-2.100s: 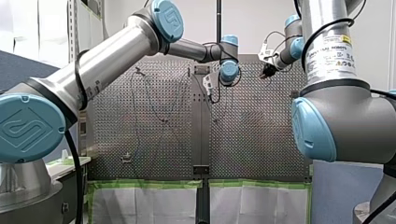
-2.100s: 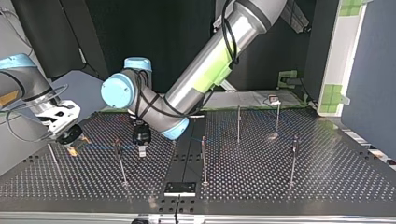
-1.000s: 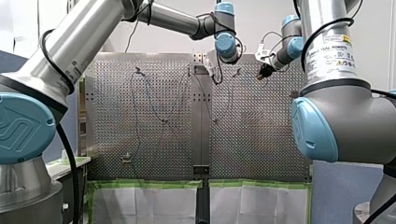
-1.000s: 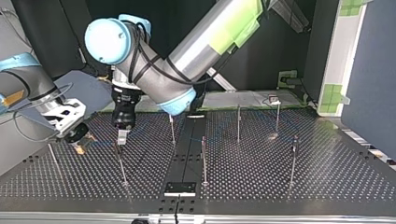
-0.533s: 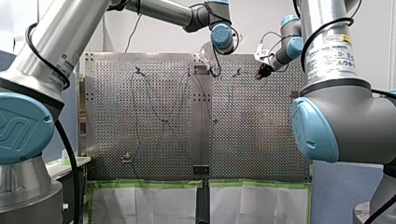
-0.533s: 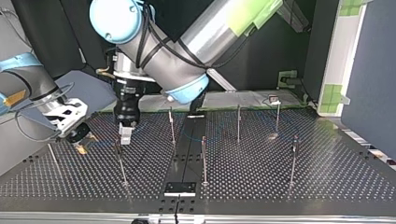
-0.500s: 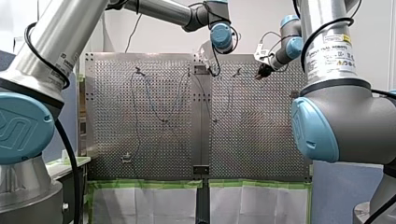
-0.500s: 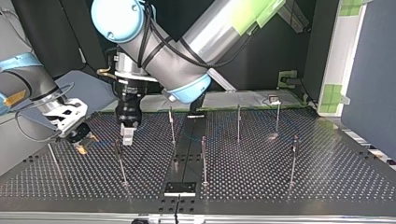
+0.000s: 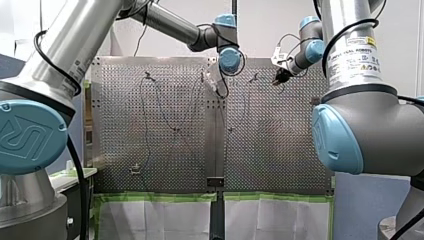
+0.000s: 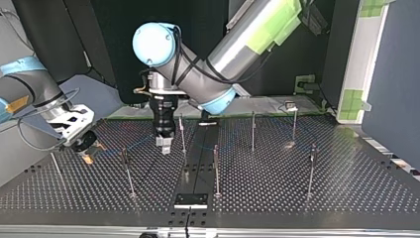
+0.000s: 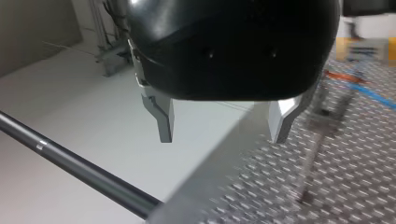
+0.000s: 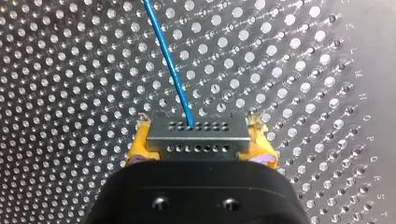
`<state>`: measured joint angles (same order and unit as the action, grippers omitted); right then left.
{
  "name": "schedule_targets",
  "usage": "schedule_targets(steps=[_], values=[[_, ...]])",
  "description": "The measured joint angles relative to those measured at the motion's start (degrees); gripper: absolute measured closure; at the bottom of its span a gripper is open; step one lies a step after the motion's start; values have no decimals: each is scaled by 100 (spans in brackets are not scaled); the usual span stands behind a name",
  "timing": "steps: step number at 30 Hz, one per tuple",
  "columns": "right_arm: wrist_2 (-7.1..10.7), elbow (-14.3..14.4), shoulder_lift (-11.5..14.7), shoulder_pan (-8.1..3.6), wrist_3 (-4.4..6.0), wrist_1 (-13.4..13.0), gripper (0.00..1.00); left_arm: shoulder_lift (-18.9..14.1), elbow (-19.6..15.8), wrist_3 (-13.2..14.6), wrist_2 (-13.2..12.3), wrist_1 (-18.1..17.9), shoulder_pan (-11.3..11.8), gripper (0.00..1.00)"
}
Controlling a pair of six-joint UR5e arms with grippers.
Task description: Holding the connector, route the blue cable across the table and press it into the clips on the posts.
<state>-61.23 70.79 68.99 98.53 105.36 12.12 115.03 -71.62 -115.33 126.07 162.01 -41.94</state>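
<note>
Perforated table (image 10: 297, 193) is shown carrying thin upright posts (image 10: 216, 171), spread from edge to edge. My left arm (image 10: 237, 44) is stretched in over the far edge and past the middle. The left gripper (image 10: 164, 145) is held above the table beside a far post, its metal fingers (image 11: 164, 119) set apart with nothing between them. The right gripper (image 10: 87, 154) is held low near the table's left edge in the top view, its yellow pads (image 12: 140, 144) clamped on the connector (image 12: 197, 136). The blue cable (image 12: 168, 60) is seen leaving the connector's face and running away over the holes.
</note>
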Motion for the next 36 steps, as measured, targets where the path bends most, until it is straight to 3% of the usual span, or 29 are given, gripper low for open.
schedule_targets(steps=[13,26,36], values=[[0,2,-3,4,0,-10,100,110,-654,-46,65,-653,-135,0],[0,-1,-18,-16,0,-10,100,112,-1333,-250,440,-1333,-370,0],[0,1,-34,-20,0,-10,100,112,-1826,-258,353,-1827,-479,0]])
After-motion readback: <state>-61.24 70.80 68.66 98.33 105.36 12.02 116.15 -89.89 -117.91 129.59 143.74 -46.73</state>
